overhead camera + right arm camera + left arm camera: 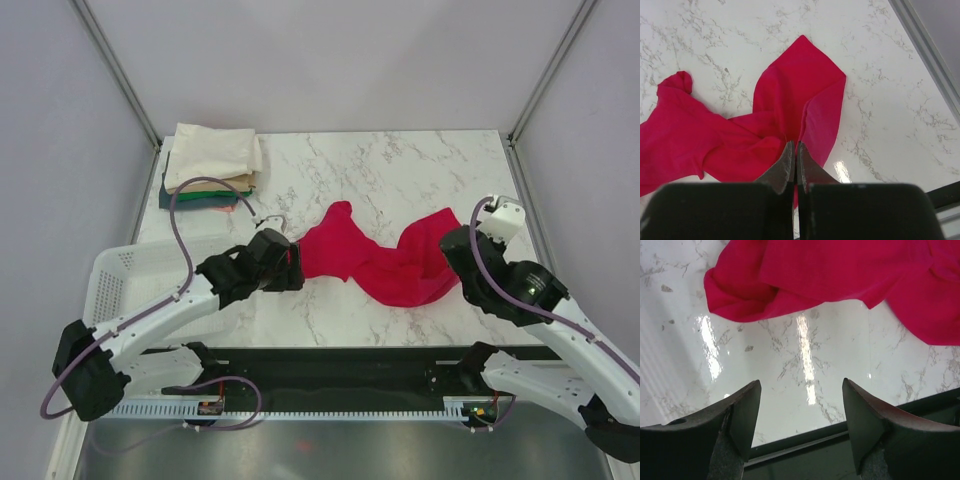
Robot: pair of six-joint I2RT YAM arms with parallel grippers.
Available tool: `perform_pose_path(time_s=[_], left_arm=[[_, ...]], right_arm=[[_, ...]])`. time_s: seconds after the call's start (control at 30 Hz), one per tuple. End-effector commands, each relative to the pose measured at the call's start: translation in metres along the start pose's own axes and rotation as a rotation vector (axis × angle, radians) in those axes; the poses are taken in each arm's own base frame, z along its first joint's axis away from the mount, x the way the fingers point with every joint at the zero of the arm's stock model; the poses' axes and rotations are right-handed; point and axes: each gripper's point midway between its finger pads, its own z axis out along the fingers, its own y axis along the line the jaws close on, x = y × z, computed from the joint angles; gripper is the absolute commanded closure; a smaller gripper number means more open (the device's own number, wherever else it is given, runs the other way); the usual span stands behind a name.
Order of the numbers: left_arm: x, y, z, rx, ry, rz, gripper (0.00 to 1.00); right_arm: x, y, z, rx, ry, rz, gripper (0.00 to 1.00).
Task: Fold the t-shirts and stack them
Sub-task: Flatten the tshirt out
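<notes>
The bench (400, 170) is a white slab patterned like marble, grey-veined and glossy enough to throw back the lamps in the left wrist view. A red t-shirt (385, 265) lies unfolded and crumpled across its middle and right. One end is bunched at the left and a flap points toward the far side. In the far left corner sits a stack of folded t-shirts (210, 165), cream on top with tan, green and dark layers beneath. A white perforated basket (115, 275) sits at the near left edge, seemingly hanging partly off the bench.
</notes>
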Motion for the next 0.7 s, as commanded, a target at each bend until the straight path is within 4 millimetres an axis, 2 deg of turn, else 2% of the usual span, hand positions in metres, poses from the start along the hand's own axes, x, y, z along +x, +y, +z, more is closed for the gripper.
perform_pose_path(time_s=[0.0,0.1,0.13,0.23,0.37,0.53,0.67], left_arm=[[-0.036,-0.022,0.017,0.027,-0.121,-0.039,0.27],[-0.044,-0.009,0.036,-0.077,-0.129,-0.049,0.28],[-0.053,-0.008,0.042,-0.062,-0.150,-0.082,0.29],[-0.050,-0.002,0.061,-0.042,-0.136,-0.108,0.32],[-0.053,0.016,0.084,-0.094,-0.135,-0.126,0.35],[-0.050,0.022,0.106,-0.096,-0.108,-0.138,0.37],[-0.053,0.017,0.113,-0.072,-0.112,-0.145,0.41]], right_arm=[[0.011,0.011,0.010,-0.014,0.012,-0.006,1.00],[0.018,0.015,0.014,-0.024,0.027,-0.018,1.00],[0.021,0.016,0.015,-0.028,0.033,-0.021,1.00],[0.026,0.021,0.017,-0.052,0.044,-0.026,1.00],[0.032,0.028,0.021,-0.074,0.059,-0.034,1.00],[0.039,0.033,0.026,-0.079,0.072,-0.069,1.00],[0.042,0.037,0.031,-0.079,0.074,-0.082,1.00]])
